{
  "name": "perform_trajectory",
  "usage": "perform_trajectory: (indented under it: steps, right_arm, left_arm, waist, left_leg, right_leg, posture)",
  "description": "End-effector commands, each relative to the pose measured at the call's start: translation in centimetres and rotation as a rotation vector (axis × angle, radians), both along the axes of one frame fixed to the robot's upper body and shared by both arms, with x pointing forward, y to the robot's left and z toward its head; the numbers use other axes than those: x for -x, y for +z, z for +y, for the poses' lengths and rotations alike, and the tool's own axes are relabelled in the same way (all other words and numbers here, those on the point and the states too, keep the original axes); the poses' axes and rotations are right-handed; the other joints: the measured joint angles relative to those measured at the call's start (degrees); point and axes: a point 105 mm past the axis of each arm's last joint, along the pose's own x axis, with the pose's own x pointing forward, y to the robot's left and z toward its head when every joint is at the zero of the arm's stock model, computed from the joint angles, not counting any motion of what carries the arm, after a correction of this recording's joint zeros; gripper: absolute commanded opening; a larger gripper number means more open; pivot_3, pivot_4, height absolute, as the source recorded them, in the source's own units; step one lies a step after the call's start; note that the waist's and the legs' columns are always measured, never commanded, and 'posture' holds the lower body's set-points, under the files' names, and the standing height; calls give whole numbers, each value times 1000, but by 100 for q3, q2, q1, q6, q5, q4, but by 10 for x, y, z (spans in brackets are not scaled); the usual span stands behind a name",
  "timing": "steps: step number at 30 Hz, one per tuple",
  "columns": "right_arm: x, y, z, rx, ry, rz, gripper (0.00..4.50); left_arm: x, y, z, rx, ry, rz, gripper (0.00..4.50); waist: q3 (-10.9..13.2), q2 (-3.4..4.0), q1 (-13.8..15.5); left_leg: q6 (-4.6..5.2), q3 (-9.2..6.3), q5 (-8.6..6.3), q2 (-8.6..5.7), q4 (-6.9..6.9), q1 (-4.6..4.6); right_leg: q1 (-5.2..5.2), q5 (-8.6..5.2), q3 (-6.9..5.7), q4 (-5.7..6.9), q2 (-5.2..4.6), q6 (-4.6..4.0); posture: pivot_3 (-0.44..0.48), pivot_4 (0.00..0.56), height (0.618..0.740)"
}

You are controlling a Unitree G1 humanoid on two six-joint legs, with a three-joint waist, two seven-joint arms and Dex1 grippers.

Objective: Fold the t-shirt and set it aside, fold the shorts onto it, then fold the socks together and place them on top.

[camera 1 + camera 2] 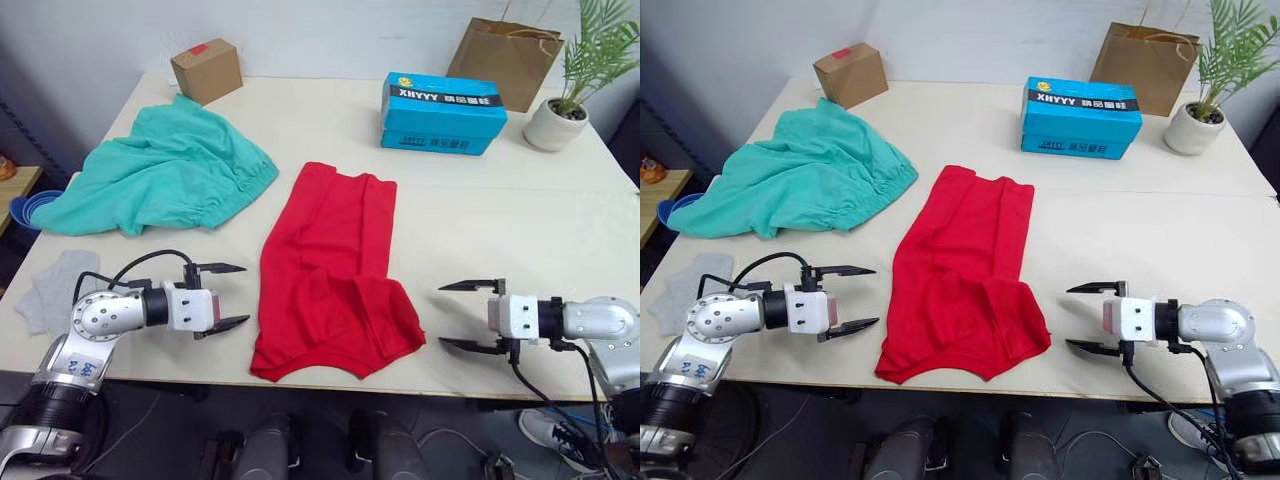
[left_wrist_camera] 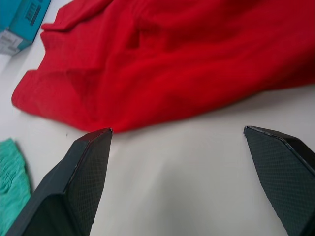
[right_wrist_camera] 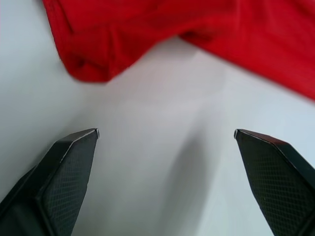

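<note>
**T-shirt partly folded between two spread end effectors**

Socks point(image 1: 50, 290) are seen at the surface's point(image 1: 560, 220) near left edge. The shorts point(image 1: 160, 170) are bunched behind them. The left end effector point(image 1: 225, 296) is held spread, just beside the t-shirt point(image 1: 330, 270), which is laid lengthwise at the centre. The right end effector point(image 1: 462, 316) is held spread near the t-shirt's other side.

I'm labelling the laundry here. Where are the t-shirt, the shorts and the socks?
t-shirt point(image 1: 330, 260): left eye view, middle of the red cloth.
shorts point(image 1: 160, 175): left eye view, middle of the teal cloth.
socks point(image 1: 50, 290): left eye view, middle of the grey pair.
</note>
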Motion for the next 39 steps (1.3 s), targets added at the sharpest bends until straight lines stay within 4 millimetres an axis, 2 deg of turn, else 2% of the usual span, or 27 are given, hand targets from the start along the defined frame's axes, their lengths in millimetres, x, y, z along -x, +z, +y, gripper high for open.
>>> perform_trajectory:
  steps: [1,5,8,17,21,25,31,36,38,39]
  right_arm:
    - [8,-14,28,-9,130,-57,4500]
    - [10,-2,60,-73,230,-139,4500]
    - [15,-4,72,-62,301,-189,4500]
    - [12,-5,73,-50,313,-252,4500]
    - [18,-10,72,-51,322,-227,3572]
    - [16,-10,72,-66,304,-217,2098]
    - [18,-13,72,-65,310,-184,0]
    - [24,-9,72,-114,292,-100,0]
    - [20,1,72,-166,245,-104,0]
    - [23,4,70,-180,230,-79,0]
  left_arm:
    - [6,-22,-18,-40,-92,52,4494]
    - [9,-24,-30,-61,-196,24,4494]
    - [12,-24,-34,-66,-253,9,4494]
    - [27,-32,-35,-56,-333,55,4494]
    - [30,-37,-40,-54,-354,66,4500]
    - [35,-41,-45,-59,-380,87,3549]
    - [34,-48,-40,-83,-329,99,1513]
    - [37,-49,-35,-44,-258,171,11]
    - [36,-39,-28,38,-152,259,11]
    - [44,-32,-23,57,-135,323,11]
  waist:
    - [-2,0,-28]
    - [-4,4,-83]
    - [-4,5,-89]
    - [-5,7,-121]
    - [-6,8,-112]
    - [-6,10,-108]
    - [-7,10,-91]
    - [-12,19,-94]
    - [-13,24,-163]
    - [-12,24,-209]
  left_leg:
    - [0,0,2,0,0,4]
    - [1,0,4,0,1,13]
    - [19,0,14,-1,2,12]
    - [35,0,19,-2,8,13]
    - [37,0,21,-2,8,14]
    - [39,0,21,-2,11,13]
    - [40,0,21,-2,13,12]
    - [46,-2,23,-6,15,14]
    - [42,-2,20,-3,13,15]
    - [40,-2,19,-1,12,14]
  right_leg:
    - [2,0,0,4,0,0]
    - [9,0,3,16,-1,0]
    - [7,0,2,19,-1,0]
    - [7,0,4,21,-1,0]
    - [8,0,3,23,-1,0]
    - [9,0,4,23,-1,0]
    - [9,0,3,24,-2,0]
    - [11,0,6,26,-11,0]
    - [6,-2,8,30,-9,-2]
    - [5,-5,7,34,-6,-7]
  posture:
    - [0,150,740]
    - [0,150,740]
    - [0,150,740]
    - [0,150,740]
    - [0,150,740]
    - [0,150,740]
    - [0,150,740]
    - [0,150,740]
    - [0,150,740]
    - [0,150,740]
